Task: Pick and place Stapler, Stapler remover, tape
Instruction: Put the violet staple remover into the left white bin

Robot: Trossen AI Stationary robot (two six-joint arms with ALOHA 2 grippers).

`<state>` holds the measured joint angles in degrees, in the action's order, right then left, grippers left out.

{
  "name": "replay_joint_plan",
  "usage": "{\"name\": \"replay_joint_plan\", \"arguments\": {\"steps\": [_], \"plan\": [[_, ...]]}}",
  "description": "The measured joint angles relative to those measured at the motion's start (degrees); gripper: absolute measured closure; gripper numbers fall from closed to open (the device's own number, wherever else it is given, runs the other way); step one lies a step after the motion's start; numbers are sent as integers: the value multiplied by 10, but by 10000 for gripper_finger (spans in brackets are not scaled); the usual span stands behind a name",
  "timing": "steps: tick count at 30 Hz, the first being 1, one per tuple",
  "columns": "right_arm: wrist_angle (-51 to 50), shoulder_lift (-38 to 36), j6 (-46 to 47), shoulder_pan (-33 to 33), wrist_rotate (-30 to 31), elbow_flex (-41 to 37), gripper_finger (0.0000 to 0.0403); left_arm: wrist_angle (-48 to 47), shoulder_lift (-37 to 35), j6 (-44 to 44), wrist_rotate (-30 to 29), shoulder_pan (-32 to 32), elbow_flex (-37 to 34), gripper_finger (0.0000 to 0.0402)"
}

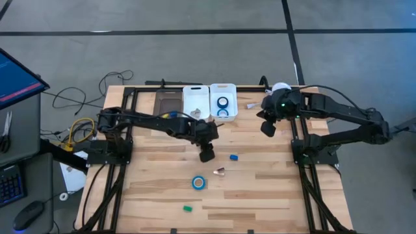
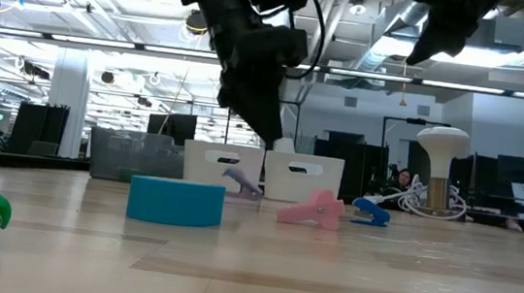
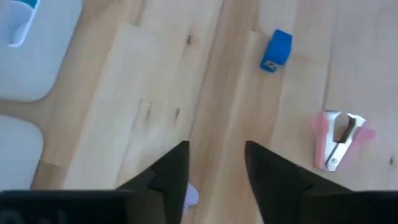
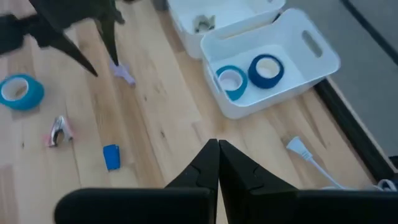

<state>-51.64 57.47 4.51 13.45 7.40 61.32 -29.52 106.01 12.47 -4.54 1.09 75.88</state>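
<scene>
Wooden slat table (image 1: 260, 195) under an open office ceiling; left gripper (image 1: 207, 155) hangs just above mid-table, fingers (image 3: 174, 171) parted around nothing, a small lilac item (image 4: 124, 74) on the wood just below them. One tape roll (image 1: 199, 182) lies flat near the front, with the pink stapler remover (image 1: 220, 171) and a small blue block (image 1: 234, 156) just right of it. Two more tape rolls (image 4: 252, 74) sit in the right-hand white bin (image 1: 223, 101) at the back edge; right gripper (image 1: 268, 128) hovers beside that bin, fingers closed and empty.
</scene>
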Motion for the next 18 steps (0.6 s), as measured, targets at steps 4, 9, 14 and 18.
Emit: {"name": "replay_joint_plan", "arguments": {"steps": [4,9,14,18], "plan": [[-6,-15,4,8,0,0,402,0,-1,0,-2,5,0,213],[-7,-20,-5,9,0,0,402,1,-2,-1,-2,5,0,196],[-9,-20,-6,9,0,0,402,0,-2,-1,-2,5,0,196],[-12,-20,-6,9,1,0,402,-28,-2,1,-2,7,1,203]]}}
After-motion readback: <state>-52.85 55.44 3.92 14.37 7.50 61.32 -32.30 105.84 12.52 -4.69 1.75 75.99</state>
